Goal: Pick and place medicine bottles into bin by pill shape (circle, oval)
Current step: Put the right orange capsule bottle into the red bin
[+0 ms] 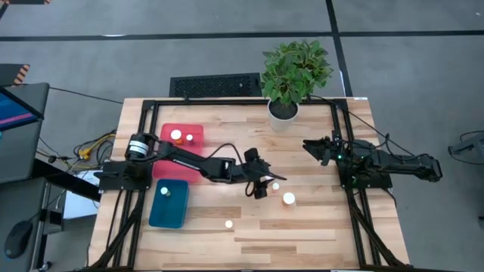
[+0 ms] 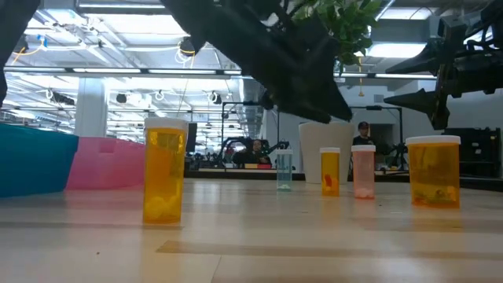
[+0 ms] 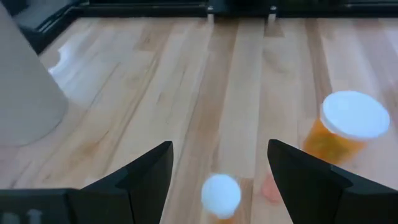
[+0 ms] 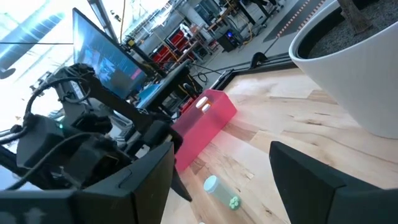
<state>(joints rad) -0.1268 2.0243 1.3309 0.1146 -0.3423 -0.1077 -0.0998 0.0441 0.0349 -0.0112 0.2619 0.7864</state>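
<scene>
My left gripper (image 1: 262,189) hangs open over the middle of the table, slanting down. In its wrist view a small white-capped medicine bottle (image 3: 221,195) stands upright on the wood between and below the open fingers (image 3: 219,149), untouched. A larger orange bottle with a white cap (image 3: 350,123) stands beside it toward the near edge (image 1: 289,199). Another bottle (image 1: 228,224) stands alone nearer the front. The red bin (image 1: 181,137) holds two bottles, the teal bin (image 1: 168,204) one. My right gripper (image 1: 314,147) waits open at the right, level.
A potted plant in a white pot (image 1: 284,112) stands at the far edge, close to the left gripper's far side (image 3: 25,93). A clear bottle with green pills (image 4: 219,190) shows ahead of the right gripper. A black frame (image 1: 344,136) borders the table.
</scene>
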